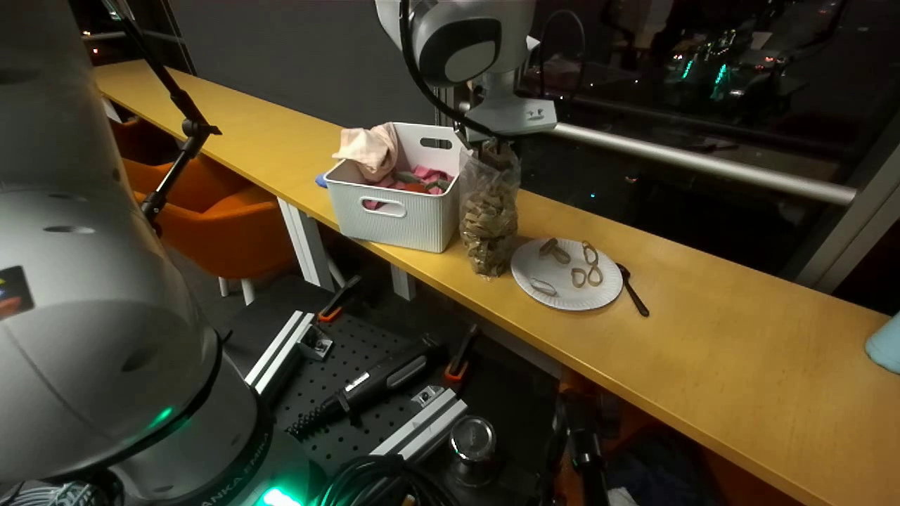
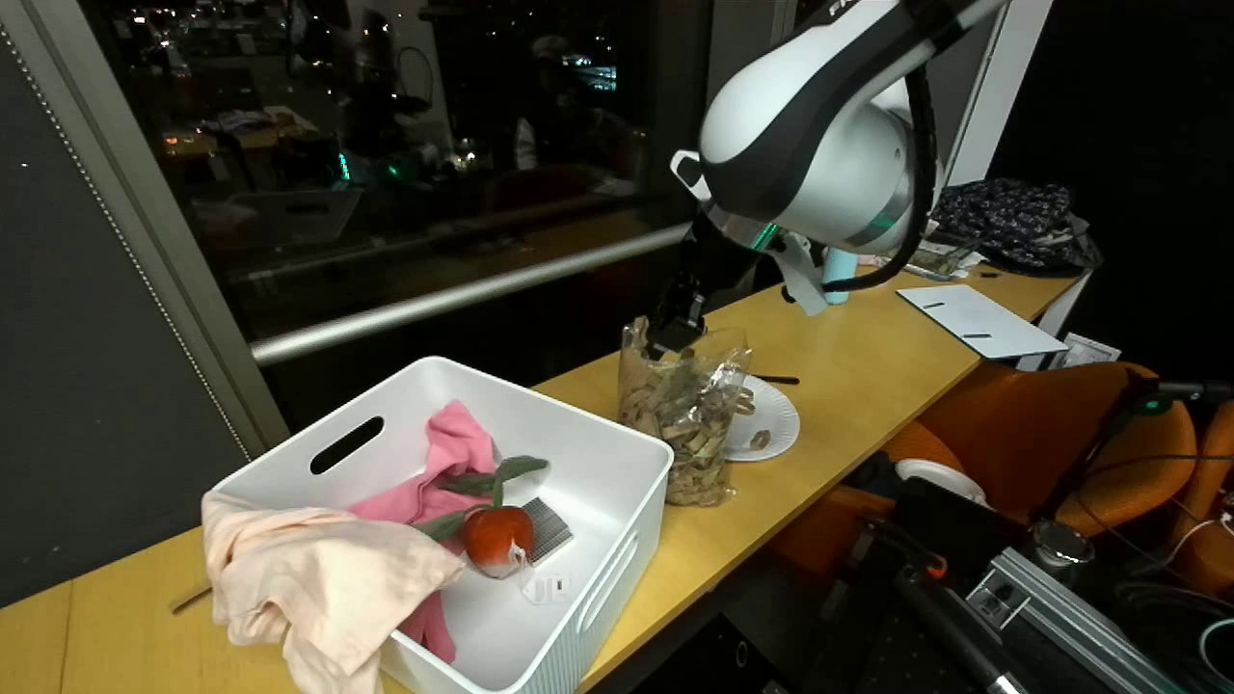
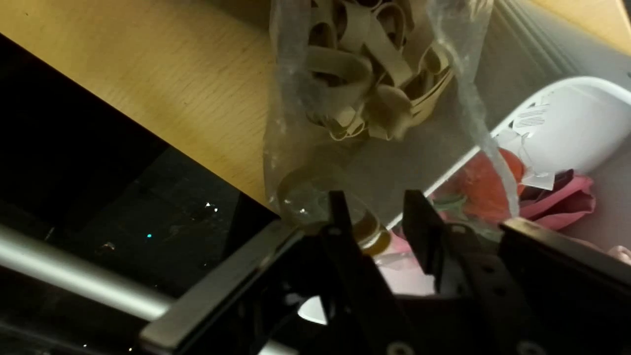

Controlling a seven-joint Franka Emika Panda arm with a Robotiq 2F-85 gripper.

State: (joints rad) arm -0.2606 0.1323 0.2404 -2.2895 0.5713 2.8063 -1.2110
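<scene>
and it's the black two-fingered gripper [image 3: 377, 207] right at the mouth of the tall clear plastic bag [image 1: 490, 211], aimed downward, fingertips parted, a plain gap between them! a blurred tan ring-like shape [image 3: 380, 242] shows right by those fingertips in the wrist view, but whether it touches them, we can't tell.

the bag itself stands upright on the long yellow wooden table [image 1: 703, 344], stuffed with flat, ribbon-like tan loops [image 3: 374, 59].

just beside it, the white ribbed plastic bin [image 1: 422, 228]: a pale peach cloth [image 2: 318, 569] drapes over the rim, a pink cloth [image 2: 453, 443] lies inside, and there's a round red fruit-like object [image 2: 496, 535] with green leaves [image 2: 521, 467] in there too!

over on the bag's other side, the round white paper plate [image 1: 583, 299], a handful of loose loops [image 1: 560, 256] scattered across it, and a slim black spoon [image 1: 635, 294] lying along the plate's edge, away from the bag. up above, the white-and-black robot arm [image 2: 819, 125] leans in over everything!
</scene>
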